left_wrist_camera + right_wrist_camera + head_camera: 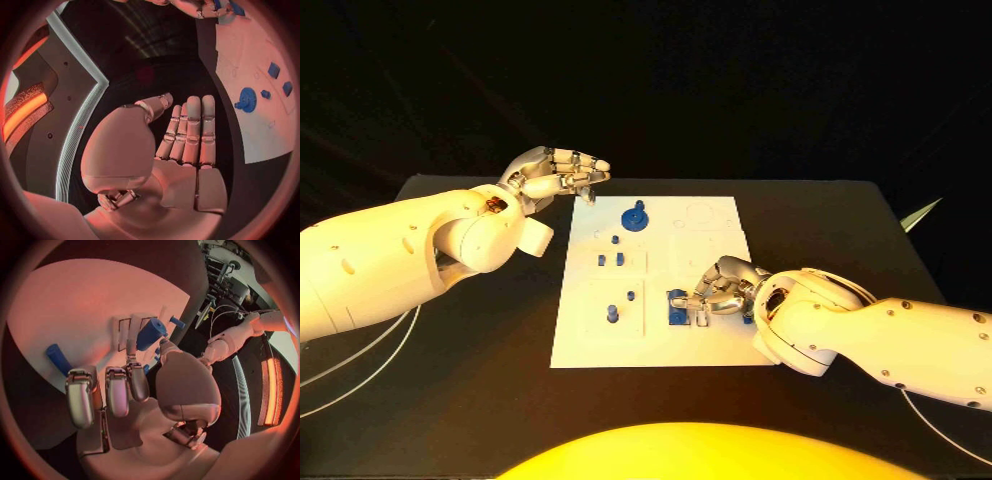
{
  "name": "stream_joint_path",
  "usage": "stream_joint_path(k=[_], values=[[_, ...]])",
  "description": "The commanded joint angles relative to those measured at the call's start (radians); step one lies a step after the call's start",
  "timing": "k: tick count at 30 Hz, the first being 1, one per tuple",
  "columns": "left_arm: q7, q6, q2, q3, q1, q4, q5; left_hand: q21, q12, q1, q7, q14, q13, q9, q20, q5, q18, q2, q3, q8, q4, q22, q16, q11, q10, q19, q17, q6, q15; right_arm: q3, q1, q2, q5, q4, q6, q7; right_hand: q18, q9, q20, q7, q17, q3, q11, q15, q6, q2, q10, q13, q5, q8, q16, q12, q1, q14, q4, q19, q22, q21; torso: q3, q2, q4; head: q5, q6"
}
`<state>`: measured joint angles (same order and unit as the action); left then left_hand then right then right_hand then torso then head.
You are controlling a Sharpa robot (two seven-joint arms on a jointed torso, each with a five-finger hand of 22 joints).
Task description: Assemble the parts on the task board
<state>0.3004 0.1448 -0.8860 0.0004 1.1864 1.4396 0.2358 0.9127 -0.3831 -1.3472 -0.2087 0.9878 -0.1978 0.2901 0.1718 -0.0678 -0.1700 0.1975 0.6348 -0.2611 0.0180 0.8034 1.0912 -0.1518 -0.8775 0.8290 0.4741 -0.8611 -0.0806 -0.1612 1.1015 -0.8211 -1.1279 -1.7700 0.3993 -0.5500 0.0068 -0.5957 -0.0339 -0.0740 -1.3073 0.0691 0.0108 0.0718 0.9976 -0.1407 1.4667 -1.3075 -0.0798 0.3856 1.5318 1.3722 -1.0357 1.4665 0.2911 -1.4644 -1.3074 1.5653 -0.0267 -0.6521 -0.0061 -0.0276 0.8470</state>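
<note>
The white task board (pixel 711 345) lies in the middle of the black table. A blue gear (pixel 636 218) (pixel 247 99) stands at its far end, and small blue pegs (pixel 609 259) stand along its left half. My right hand (pixel 720 288) (pixel 134 390) hovers over the board's near right part. Its thumb and a fingertip pinch a blue cylindrical part (pixel 150 334) (pixel 682 306) above the board. Another blue peg (pixel 57 359) stands beside the fingers. My left hand (pixel 561 174) (pixel 184 145) hovers off the board's far left corner, fingers side by side, holding nothing.
Black table (pixel 459 330) surrounds the board, with free room on both sides. White cables (pixel 358 365) run along the near left. Further blue pieces (pixel 274 70) sit on the board nearer than the gear. My left arm (pixel 237 337) shows to the left of the board.
</note>
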Motion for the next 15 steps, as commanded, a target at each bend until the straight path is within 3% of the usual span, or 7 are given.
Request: stream_joint_path(k=[1, 7, 15], values=[[0.007, -0.01, 0.0, 0.001, 0.001, 0.003, -0.006, -0.003, -0.006, 0.008, 0.0, -0.006, 0.001, -0.001, 0.004, -0.003, -0.014, 0.002, 0.0, -0.006, 0.007, -0.002, 0.006, 0.0, 0.006, 0.001, -0.001, 0.009, 0.003, 0.0, -0.001, -0.003, -0.026, -0.009, 0.006, 0.012, -0.007, -0.001, -0.002, 0.0, -0.143, -0.01, -0.009, -0.003, -0.01, 0.004, 0.009, -0.129, 0.003, -0.004, -0.005, -0.003, -0.002, 0.081, -0.003, -0.106, -0.263, 0.006, 0.0002, 0.0, 0.0004, 0.0, 0.0], [0.007, -0.01, -0.001, 0.001, 0.001, 0.003, -0.006, -0.004, -0.007, 0.009, 0.0, -0.007, 0.001, -0.002, 0.004, -0.003, -0.014, 0.002, 0.0, -0.006, 0.007, -0.002, 0.007, 0.0, 0.007, 0.001, -0.001, 0.01, 0.002, 0.0, -0.001, -0.025, -0.035, -0.041, 0.012, 0.039, -0.007, -0.006, -0.003, 0.002, -0.149, -0.02, -0.007, -0.003, -0.003, 0.031, 0.015, -0.137, 0.002, -0.002, -0.004, 0.005, -0.077, 0.082, -0.01, -0.106, -0.263, 0.006, 0.0008, 0.0, 0.0004, -0.001, 0.0], [0.007, -0.009, -0.003, 0.001, 0.001, 0.003, -0.006, -0.004, -0.007, 0.009, 0.0, -0.007, 0.001, -0.002, 0.004, -0.003, -0.014, 0.002, 0.0, -0.006, 0.007, -0.002, 0.007, 0.0, 0.007, 0.001, -0.001, 0.01, 0.002, 0.0, -0.001, -0.059, -0.045, -0.09, 0.001, 0.074, -0.007, -0.013, 0.002, 0.012, -0.157, -0.004, 0.001, 0.004, 0.019, 0.028, 0.024, -0.148, -0.001, 0.011, -0.001, 0.018, -0.187, 0.084, -0.033, -0.106, -0.263, 0.006, 0.0, 0.0, -0.0011, -0.002, 0.0]])
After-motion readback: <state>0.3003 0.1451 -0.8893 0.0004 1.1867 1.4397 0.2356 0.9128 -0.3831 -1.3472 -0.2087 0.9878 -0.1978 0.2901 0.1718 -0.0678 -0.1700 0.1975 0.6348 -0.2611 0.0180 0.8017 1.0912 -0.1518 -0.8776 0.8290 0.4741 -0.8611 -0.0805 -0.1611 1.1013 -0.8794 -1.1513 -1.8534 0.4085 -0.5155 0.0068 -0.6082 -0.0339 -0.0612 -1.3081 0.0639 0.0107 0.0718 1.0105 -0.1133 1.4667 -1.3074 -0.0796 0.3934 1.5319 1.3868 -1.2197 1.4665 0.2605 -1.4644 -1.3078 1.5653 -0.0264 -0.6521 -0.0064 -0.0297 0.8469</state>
